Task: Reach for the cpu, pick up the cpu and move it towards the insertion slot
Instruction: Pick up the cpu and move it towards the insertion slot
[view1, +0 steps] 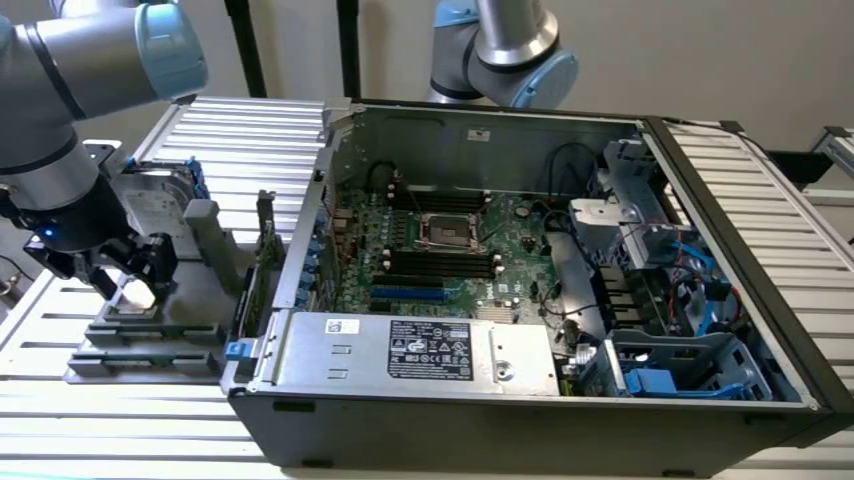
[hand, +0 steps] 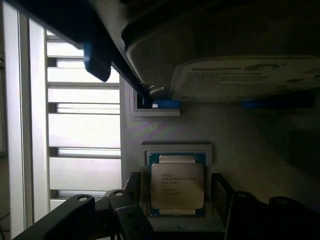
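At the exterior view's right you see the open computer case, with the silver-framed insertion slot on its board. Well apart, at that view's left, your gripper hangs with fingers spread either side of the cpu, which lies flat in the grey holder.

The slatted metal tabletop carries a grey fixture directly under the end effector and, close beside that, an open computer case.
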